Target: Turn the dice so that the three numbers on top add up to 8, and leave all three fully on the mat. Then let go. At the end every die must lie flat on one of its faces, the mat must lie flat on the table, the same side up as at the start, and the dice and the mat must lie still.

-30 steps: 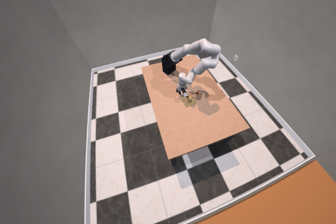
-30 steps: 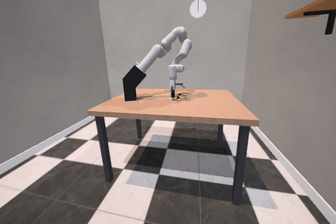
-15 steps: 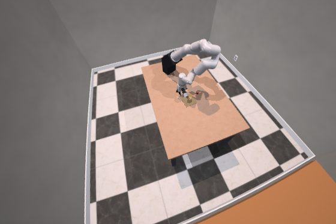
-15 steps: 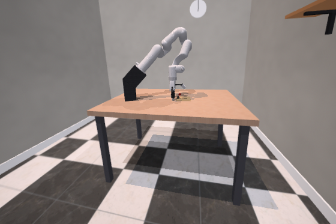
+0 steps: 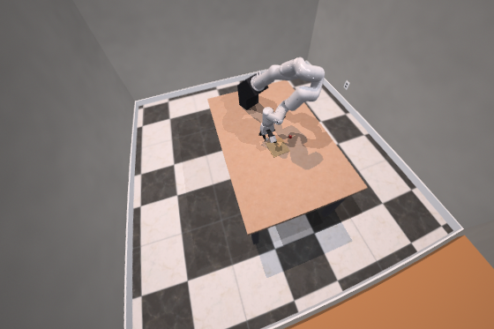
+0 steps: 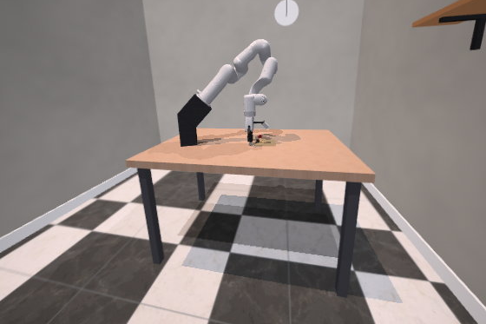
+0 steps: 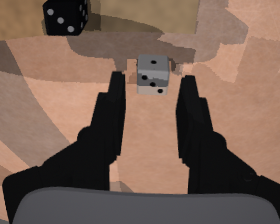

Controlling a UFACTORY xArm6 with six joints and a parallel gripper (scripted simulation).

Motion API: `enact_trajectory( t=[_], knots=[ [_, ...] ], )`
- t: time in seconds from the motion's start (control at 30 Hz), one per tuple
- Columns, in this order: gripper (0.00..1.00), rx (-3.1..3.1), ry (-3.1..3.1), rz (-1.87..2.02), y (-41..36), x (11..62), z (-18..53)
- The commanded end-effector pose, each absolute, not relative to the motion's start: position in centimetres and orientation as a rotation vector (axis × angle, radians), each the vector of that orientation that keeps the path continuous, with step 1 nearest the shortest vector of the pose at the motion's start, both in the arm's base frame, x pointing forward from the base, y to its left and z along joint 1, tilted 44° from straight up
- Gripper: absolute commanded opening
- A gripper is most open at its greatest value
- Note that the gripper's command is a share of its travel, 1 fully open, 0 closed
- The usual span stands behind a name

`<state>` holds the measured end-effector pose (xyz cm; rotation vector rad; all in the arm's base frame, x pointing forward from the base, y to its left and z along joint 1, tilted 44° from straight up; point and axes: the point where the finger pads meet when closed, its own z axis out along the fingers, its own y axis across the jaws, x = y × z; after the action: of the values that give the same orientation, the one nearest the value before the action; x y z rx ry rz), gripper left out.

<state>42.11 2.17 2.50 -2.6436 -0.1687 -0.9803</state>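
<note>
No readable writing. Gripper (image 7: 151, 87) partly open, holding nothing, fingers flanking white die (image 7: 153, 73) on bare table (image 7: 56, 128) just off the mat (image 7: 146, 0). Black die (image 7: 65, 13) at 11 o'clock on mat. Red die (image 5: 290, 136) off mat.

Black fingers are flanking a white die (image 7: 153, 73) showing black pips; a black die (image 7: 65, 13) is showing white pips; the mat (image 7: 146, 0) is showing tan.

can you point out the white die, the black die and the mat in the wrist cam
white die (image 7: 153, 73), wrist view, on its pipped face turned to the camera
black die (image 7: 65, 13), wrist view, on the face showing three pips
mat (image 7: 150, 0), wrist view, on a bare tan part beyond the white die
</note>
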Motion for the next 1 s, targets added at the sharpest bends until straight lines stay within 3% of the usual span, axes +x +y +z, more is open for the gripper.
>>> enact_trajectory(
  t=[0.0,0.97],
  knots=[
    [0.36,-2.644,-0.168,-0.981,2.14,42.12,2.54],
    [0.36,-2.644,-0.168,-0.981,2.34,42.50,2.10]
  ],
)
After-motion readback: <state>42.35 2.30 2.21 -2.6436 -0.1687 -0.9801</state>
